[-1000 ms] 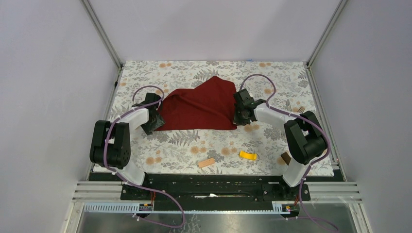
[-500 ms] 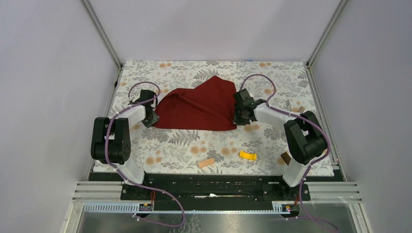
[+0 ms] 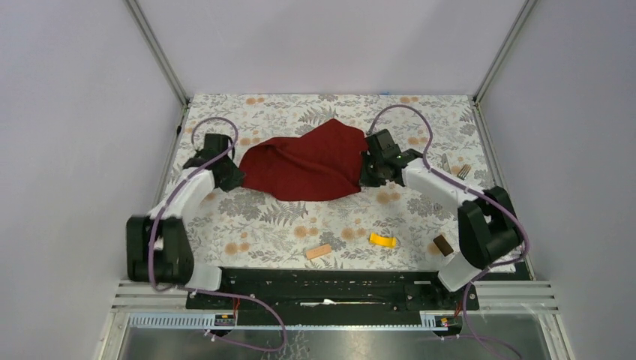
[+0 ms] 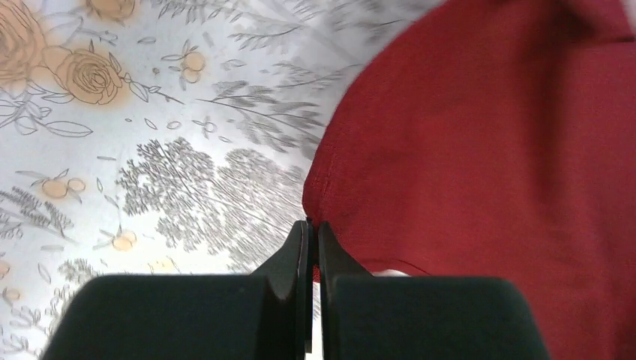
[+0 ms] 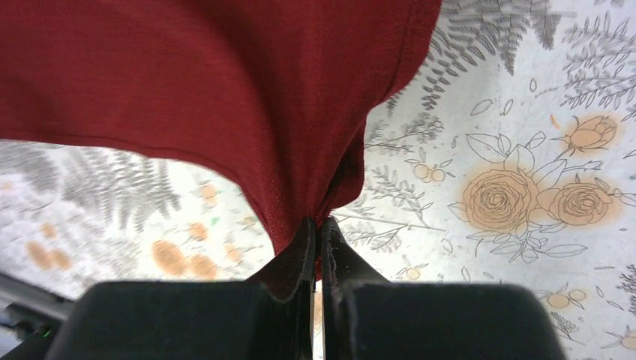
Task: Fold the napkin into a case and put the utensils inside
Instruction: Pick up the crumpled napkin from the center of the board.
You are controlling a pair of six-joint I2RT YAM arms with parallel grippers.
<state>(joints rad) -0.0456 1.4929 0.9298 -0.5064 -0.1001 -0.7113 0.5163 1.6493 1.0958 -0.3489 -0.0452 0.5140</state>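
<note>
The dark red napkin [image 3: 307, 161] hangs stretched between my two grippers over the middle of the floral table, its front edge sagging. At its left corner, my left gripper [image 3: 234, 177] is shut on the hem; in the left wrist view the jaws [image 4: 313, 226] pinch the napkin [image 4: 487, 150] with red cloth showing between them. My right gripper [image 3: 366, 174] is shut on the right corner; in the right wrist view the gripper [image 5: 318, 222] holds the napkin [image 5: 225, 75] bunched and lifted off the table. The silver utensils [image 3: 447, 161] lie far right, beyond the right arm.
Near the front edge lie a tan block [image 3: 318, 251], a yellow block [image 3: 383, 241] and a brown block [image 3: 442, 244]. Grey walls and metal frame posts close in the floral tablecloth [image 3: 262, 225] on the left, back and right.
My left gripper shut on the napkin's left corner. Both arms rose, and the napkin's front corners lifted off the table.
</note>
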